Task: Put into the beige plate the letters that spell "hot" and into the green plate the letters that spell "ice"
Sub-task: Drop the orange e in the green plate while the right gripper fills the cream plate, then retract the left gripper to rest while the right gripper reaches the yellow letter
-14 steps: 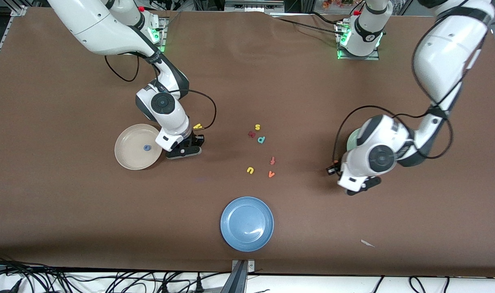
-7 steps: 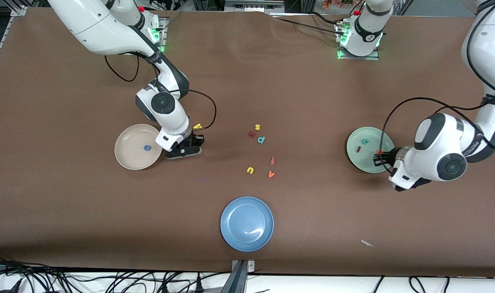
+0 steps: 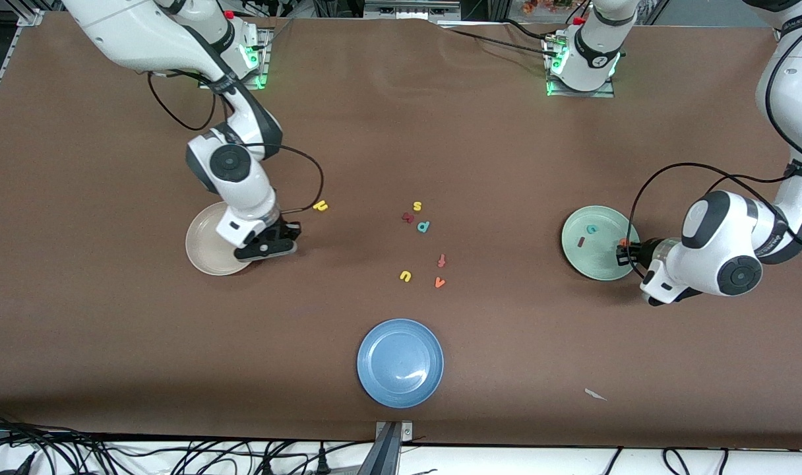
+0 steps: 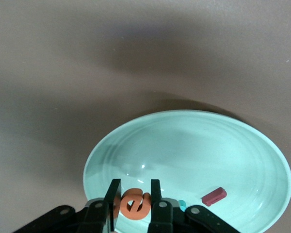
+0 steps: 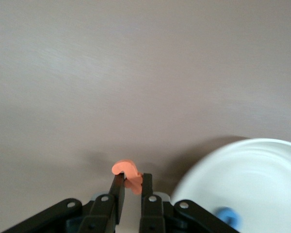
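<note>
Brown cloth covers the worktop [image 3: 401, 145] end to end. At the right arm's end lies the round cream-beige plate [image 3: 206, 254]; the right gripper [image 5: 131, 187] hangs over the bare cloth just beside its rim, jaws pinched narrow on a small orange foam letter t [image 5: 128, 175]. A small blue ring-shaped o [image 5: 228, 215] lies inside that plate. The small yellow foam h [image 3: 320, 206] lies on the cloth near the plate, toward mid-table.

At the left arm's end lies the round pale sage-green plate [image 3: 576, 254]. The left gripper [image 4: 135, 194] hangs over its rim, jaws closed on a small orange foam e [image 4: 134, 204]. A dark red bar-shaped i [image 3: 580, 242] and a teal c [image 3: 592, 229] lie in that plate.

Mid-table lie spare letters: yellow s [image 3: 417, 206], dark red letter [image 3: 407, 217], teal p [image 3: 423, 227], orange f [image 3: 442, 261], yellow u [image 3: 405, 276], orange v [image 3: 440, 282]. Nearest the front camera lies a round blue plate [image 3: 374, 382].
</note>
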`<control>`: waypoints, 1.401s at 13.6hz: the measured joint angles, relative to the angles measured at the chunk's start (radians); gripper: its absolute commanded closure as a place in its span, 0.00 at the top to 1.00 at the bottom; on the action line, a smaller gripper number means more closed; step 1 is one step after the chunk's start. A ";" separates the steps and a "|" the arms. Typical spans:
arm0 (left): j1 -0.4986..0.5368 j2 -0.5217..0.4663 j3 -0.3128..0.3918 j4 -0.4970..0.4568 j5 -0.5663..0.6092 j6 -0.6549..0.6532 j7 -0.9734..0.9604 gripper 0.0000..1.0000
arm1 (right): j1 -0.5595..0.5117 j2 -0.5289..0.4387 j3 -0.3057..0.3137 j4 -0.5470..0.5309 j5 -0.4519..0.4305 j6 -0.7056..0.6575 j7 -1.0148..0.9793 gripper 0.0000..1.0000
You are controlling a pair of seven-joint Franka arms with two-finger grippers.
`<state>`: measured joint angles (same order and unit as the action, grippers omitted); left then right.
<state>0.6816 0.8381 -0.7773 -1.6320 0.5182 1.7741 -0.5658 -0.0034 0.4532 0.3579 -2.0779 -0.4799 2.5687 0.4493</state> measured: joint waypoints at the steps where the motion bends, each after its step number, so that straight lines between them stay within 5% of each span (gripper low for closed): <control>1: -0.001 0.000 0.000 0.001 0.000 0.002 0.000 1.00 | -0.032 -0.029 -0.001 -0.031 0.000 0.000 -0.054 0.00; 5: -0.001 -0.015 -0.012 0.026 0.000 0.004 -0.018 1.00 | -0.114 -0.119 -0.002 -0.141 0.000 0.000 -0.164 0.00; 6: -0.002 -0.026 -0.015 0.039 0.000 -0.008 -0.019 1.00 | -0.123 -0.133 -0.002 -0.162 0.000 0.000 -0.171 0.07; 7: -0.002 -0.040 -0.021 0.062 0.000 -0.041 -0.019 1.00 | -0.132 -0.143 -0.002 -0.179 0.000 0.000 -0.181 0.26; 9: -0.002 -0.060 -0.045 0.135 0.000 -0.142 -0.019 1.00 | -0.157 -0.156 -0.002 -0.200 0.000 0.000 -0.204 0.83; 10: -0.001 -0.066 -0.060 0.176 0.000 -0.195 -0.019 1.00 | -0.167 -0.159 -0.002 -0.203 0.000 0.000 -0.215 0.91; 16: -0.012 -0.082 -0.114 0.395 0.000 -0.478 0.048 1.00 | -0.173 -0.167 0.002 -0.203 0.018 0.001 -0.220 0.95; 19: -0.057 -0.083 -0.107 0.526 0.000 -0.618 0.162 1.00 | -0.164 -0.167 0.036 -0.204 0.145 0.002 -0.211 0.95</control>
<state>0.6242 0.7547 -0.8841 -1.1059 0.5184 1.1556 -0.4041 -0.1670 0.2860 0.3938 -2.2817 -0.3352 2.5707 0.2387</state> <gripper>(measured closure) 0.000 0.044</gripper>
